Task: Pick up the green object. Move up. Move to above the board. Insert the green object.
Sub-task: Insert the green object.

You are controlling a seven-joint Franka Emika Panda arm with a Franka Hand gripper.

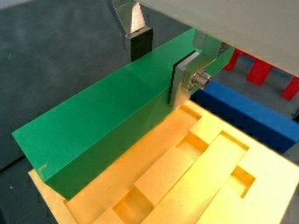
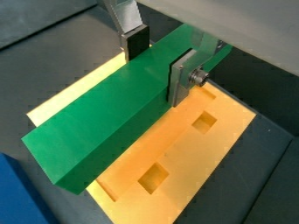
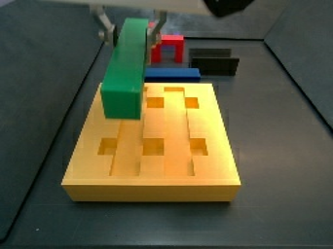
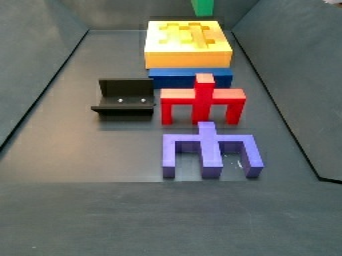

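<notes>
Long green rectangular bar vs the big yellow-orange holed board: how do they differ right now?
The long green rectangular bar is held off the floor, clamped between the gripper's fingers; the thick yellow-orange board lies flat on the floor. The bar is plain and solid, while the board has square holes and lengthwise grooves. The bar is narrow; the board is much wider. Both are matte rectangular blocks.

- The claw (image 2: 158, 59) had flat silver plate fingers (image 1: 184, 77) with dark pads (image 2: 135, 44).
- A round metal screw (image 1: 201, 80) sat on one finger.
</notes>
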